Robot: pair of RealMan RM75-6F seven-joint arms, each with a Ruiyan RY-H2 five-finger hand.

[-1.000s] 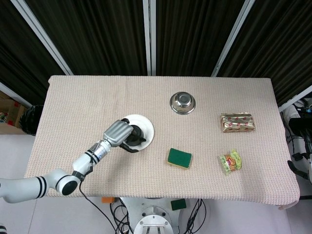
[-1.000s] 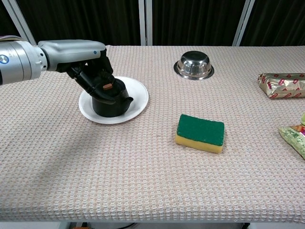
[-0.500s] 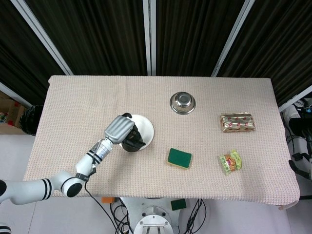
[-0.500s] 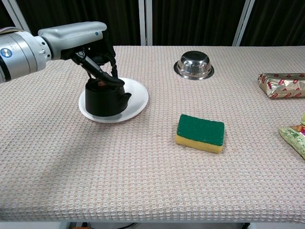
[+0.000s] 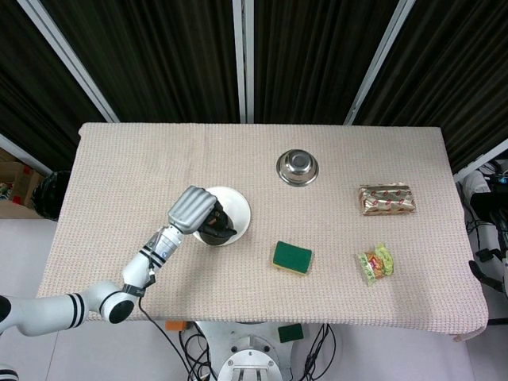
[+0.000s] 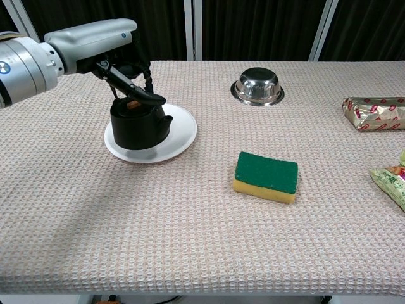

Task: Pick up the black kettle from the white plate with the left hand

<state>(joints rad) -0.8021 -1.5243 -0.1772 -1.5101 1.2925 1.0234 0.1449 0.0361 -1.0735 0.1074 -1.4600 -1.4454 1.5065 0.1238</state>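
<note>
Black kettle [image 6: 136, 123] now higher over beige woven tablecloth [image 6: 190, 221], dark curtains [image 5: 159, 55] behind.

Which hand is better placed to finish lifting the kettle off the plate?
Left. The left hand already grips the black kettle from above over the white plate; the right hand shows only at the right edge of the head view.

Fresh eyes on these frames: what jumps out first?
The left hand gripping the black kettle from above, over the near-left part of the white plate at table left. Next, the green-and-yellow sponge at centre front and the steel bowl behind it, both untouched.
</note>
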